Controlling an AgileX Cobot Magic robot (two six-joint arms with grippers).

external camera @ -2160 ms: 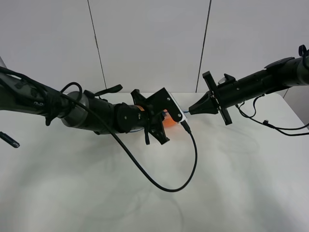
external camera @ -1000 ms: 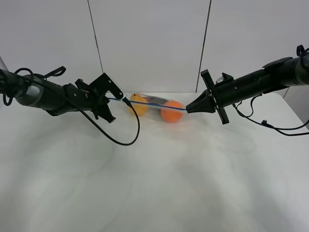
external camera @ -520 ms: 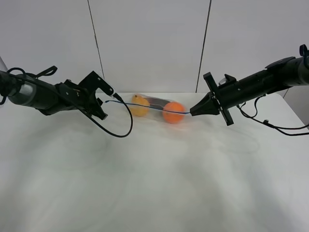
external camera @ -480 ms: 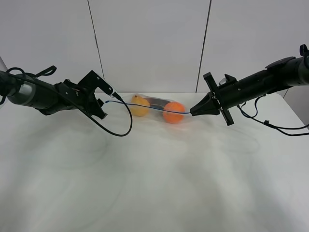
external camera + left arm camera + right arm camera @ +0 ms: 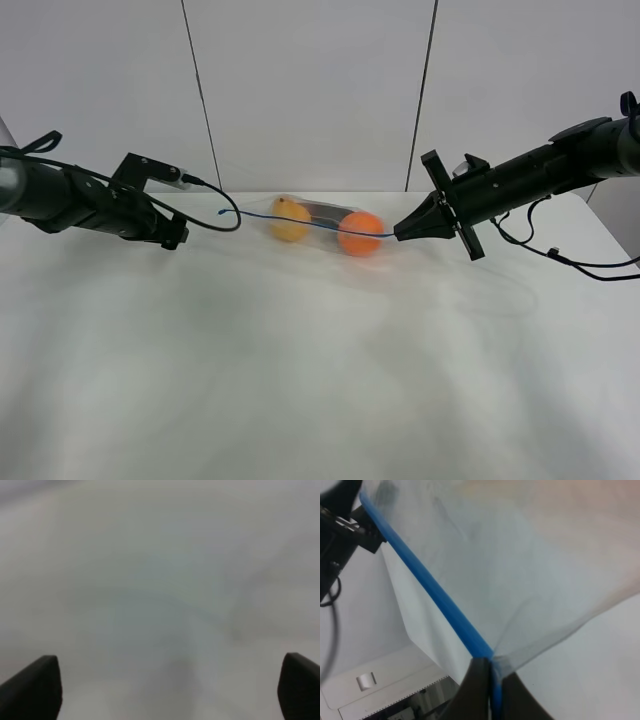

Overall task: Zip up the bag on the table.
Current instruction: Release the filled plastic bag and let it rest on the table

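The clear bag (image 5: pixel 322 222) lies stretched at the back of the white table (image 5: pixel 320 380). Two orange balls (image 5: pixel 360 233) and a dark object (image 5: pixel 322 211) show through it. Its blue zipper strip (image 5: pixel 300 221) runs along the top edge. My right gripper (image 5: pixel 400 230) is shut on the strip's right end; the right wrist view shows the fingertips (image 5: pixel 479 677) pinching the blue strip (image 5: pixel 420 587) of the bag (image 5: pixel 480 545). My left gripper (image 5: pixel 176 238) is off to the left, apart from the bag. In the left wrist view it (image 5: pixel 170 685) is open and empty over blurred white table.
A black cable (image 5: pixel 215 222) loops from the left wrist camera close to the strip's free left end. The right arm's cables (image 5: pixel 560 258) trail over the table's back right corner. A pale panelled wall (image 5: pixel 310 90) stands behind the table.
My left gripper slid left along the zipper strip from near the right gripper, let go of its left end and drew back to the left. The right gripper has kept its hold.
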